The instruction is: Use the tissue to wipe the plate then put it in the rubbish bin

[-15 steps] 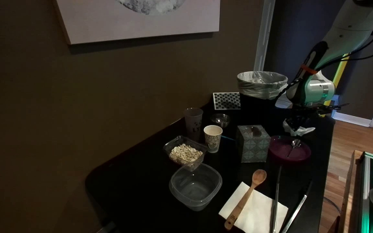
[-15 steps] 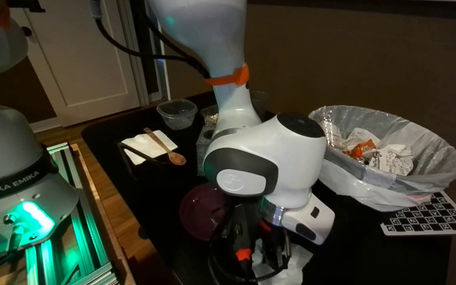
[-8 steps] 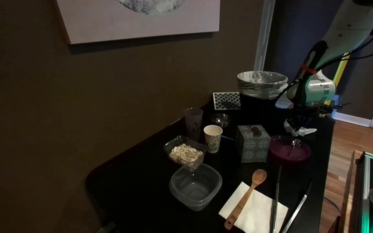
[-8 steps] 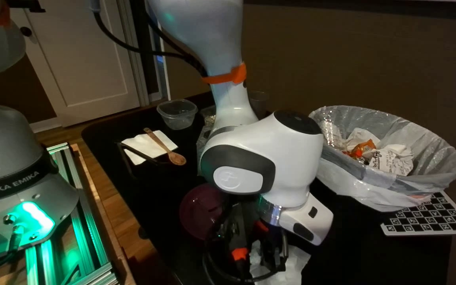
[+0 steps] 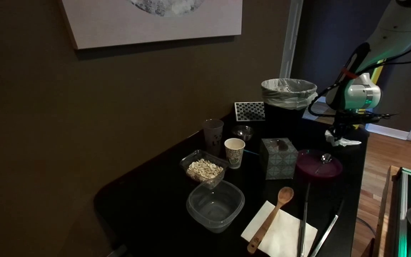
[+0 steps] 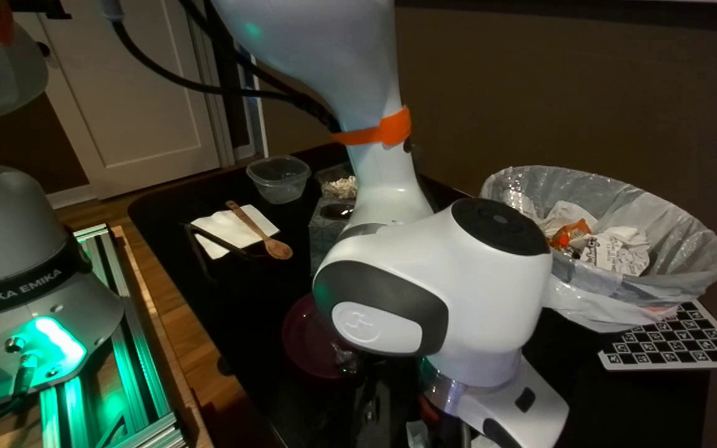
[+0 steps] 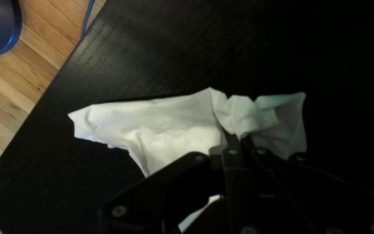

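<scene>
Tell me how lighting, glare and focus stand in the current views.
Wrist view: the tissue is bright but slightly soft, while the gripper partly merges with the dark table. Both exterior views: dim, the table showing little detail. In an exterior view, green glow washes out part of the robot base.

White arm (image 5: 387,44) slanting down, black gripper (image 7: 240,139) beneath it, pointing downward, pinched together.
</scene>
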